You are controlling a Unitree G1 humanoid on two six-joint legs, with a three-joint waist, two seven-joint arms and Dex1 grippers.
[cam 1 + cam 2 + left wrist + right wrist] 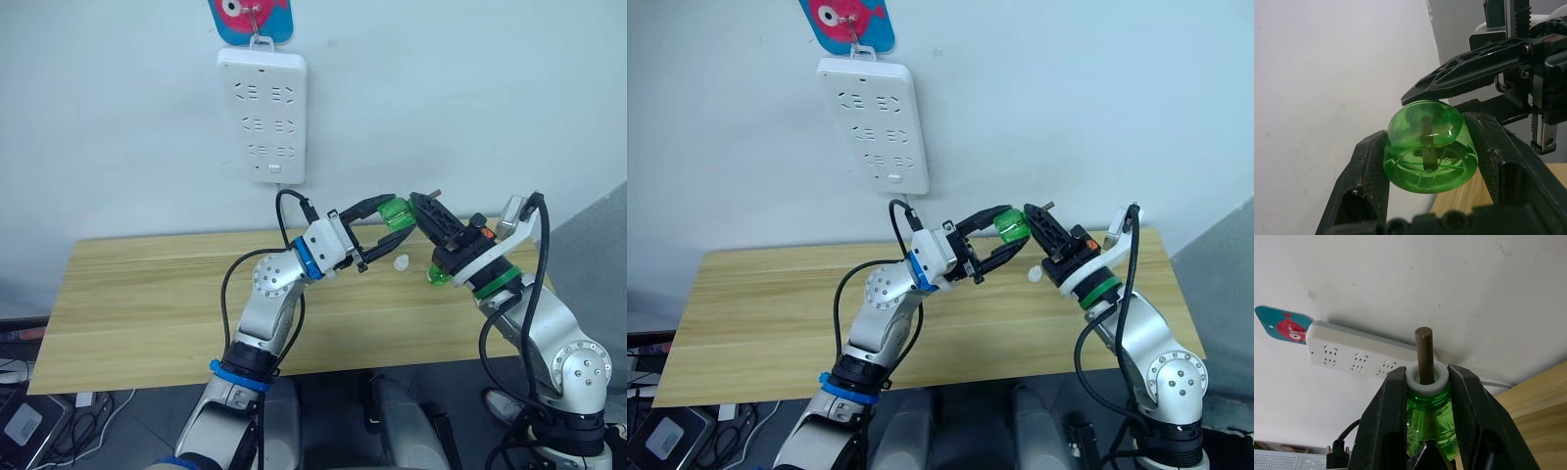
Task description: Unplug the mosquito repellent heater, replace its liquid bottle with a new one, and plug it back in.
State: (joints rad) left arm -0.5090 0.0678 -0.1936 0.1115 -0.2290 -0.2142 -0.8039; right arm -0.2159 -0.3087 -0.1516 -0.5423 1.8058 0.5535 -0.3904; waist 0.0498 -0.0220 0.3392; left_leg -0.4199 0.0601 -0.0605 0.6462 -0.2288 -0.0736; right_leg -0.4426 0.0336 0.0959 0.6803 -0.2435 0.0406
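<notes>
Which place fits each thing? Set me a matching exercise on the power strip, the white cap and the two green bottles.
Things:
1. power strip
2. white cap
3. wick bottle
4. other green bottle

Places:
A. in the left pincer
B. on the wall
C. in the right pincer
D. on the table

Pairs: 1-B, 2-D, 3-C, 4-D

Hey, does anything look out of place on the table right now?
A small white piece lies loose on the table, by the right gripper; I cannot tell what it is. That gripper's green bottle is uncapped, its wick bare.
</notes>
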